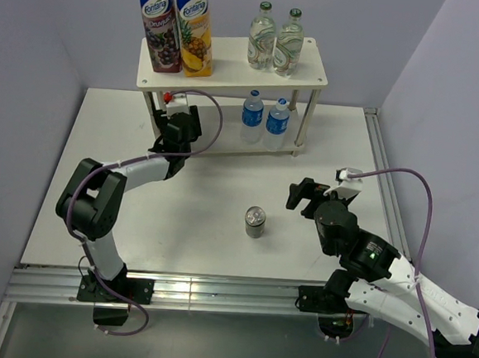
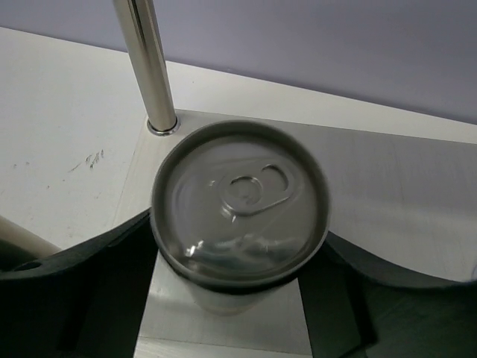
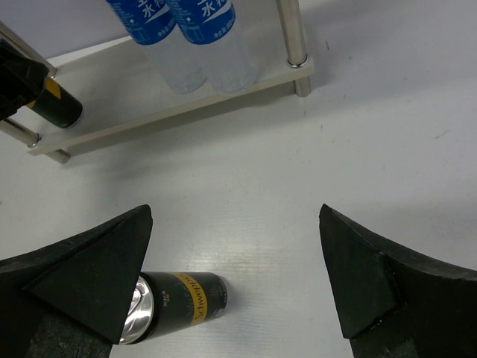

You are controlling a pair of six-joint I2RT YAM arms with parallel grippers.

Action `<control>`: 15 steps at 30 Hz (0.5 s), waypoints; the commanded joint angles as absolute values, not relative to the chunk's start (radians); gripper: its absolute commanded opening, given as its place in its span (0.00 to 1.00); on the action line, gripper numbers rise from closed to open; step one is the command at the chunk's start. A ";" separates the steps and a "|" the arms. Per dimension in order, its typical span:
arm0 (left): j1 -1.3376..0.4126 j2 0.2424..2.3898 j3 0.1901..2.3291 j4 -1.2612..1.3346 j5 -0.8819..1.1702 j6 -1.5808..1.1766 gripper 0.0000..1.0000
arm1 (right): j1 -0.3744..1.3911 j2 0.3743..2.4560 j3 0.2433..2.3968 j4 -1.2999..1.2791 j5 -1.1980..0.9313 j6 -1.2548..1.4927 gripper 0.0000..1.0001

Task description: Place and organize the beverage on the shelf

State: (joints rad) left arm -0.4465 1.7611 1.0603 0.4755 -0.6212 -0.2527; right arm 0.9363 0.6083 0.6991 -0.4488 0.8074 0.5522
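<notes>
The cream-white shelf (image 1: 230,83) stands at the back. Two green-capped bottles (image 1: 275,41) stand on its top board. Two blue-capped water bottles (image 1: 264,119) stand on the lower board and also show in the right wrist view (image 3: 186,33). My left gripper (image 1: 179,108) reaches under the top board, open around a dark silver-topped can (image 2: 240,201) that stands on the lower board (image 2: 387,186) next to a leg (image 2: 149,67); this can also shows in the right wrist view (image 3: 56,104). A second can (image 1: 255,221) stands upright on the table. My right gripper (image 1: 304,196) is open and empty, to the right of it (image 3: 179,302).
Two tall Fontana juice cartons (image 1: 175,23) stand on the left of the top board. The table's right edge has a metal rail (image 1: 380,182). The walls close in behind the shelf.
</notes>
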 commanded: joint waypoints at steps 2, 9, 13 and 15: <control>-0.440 1.755 1.097 0.537 -0.624 -0.259 0.78 | 0.942 0.606 0.693 -0.413 0.835 0.549 1.00; -0.442 1.692 1.068 0.491 -0.618 -0.273 0.96 | 0.942 0.595 0.692 -0.417 0.838 0.557 1.00; -0.452 1.623 1.016 0.440 -0.632 -0.296 0.99 | 0.942 0.589 0.693 -0.420 0.842 0.557 1.00; -0.462 1.570 0.990 0.423 -0.632 -0.308 0.99 | 0.942 0.586 0.696 -0.423 0.845 0.558 1.00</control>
